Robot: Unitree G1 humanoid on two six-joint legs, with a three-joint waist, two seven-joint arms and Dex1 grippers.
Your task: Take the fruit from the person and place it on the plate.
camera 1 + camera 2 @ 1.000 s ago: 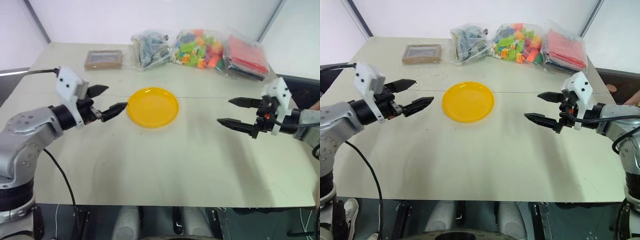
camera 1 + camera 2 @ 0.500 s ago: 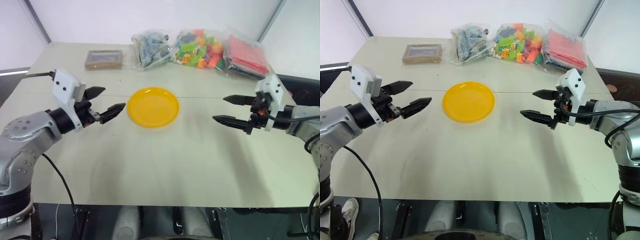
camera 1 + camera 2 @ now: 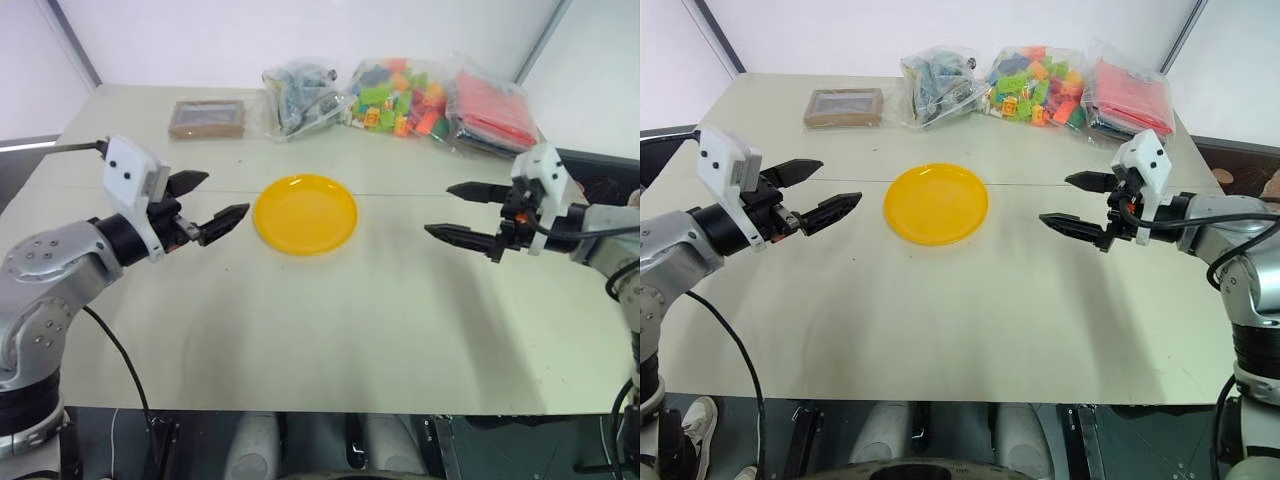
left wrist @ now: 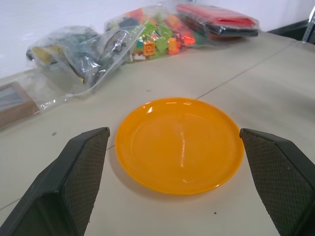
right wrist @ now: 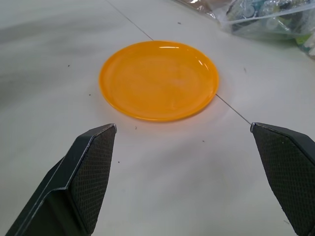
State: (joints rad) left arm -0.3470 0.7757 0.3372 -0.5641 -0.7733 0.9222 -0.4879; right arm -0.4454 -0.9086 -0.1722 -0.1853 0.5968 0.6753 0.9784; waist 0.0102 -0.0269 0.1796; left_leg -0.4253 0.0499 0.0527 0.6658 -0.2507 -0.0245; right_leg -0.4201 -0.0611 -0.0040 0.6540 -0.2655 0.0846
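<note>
The yellow-orange plate [image 3: 305,214] lies flat and bare on the table's middle, also seen close in the left wrist view as the plate [image 4: 179,145] and in the right wrist view as the plate [image 5: 158,79]. My left gripper [image 3: 225,194] hovers just left of the plate, open, pointing at it with nothing between its fingers. Well off to the plate's right, my right gripper [image 3: 439,209] hangs above the table, open and empty, also aimed at the plate. The fruit is out of view. A small skin-toned shape [image 3: 1270,187] at the right edge is too little to identify as the person.
Along the table's back edge lie a brown flat box [image 3: 207,119], a clear bag of grey parts [image 3: 298,96], a bag of colourful blocks [image 3: 398,100] and a red packet [image 3: 495,115]. Bare beige tabletop [image 3: 330,320] stretches in front of the plate.
</note>
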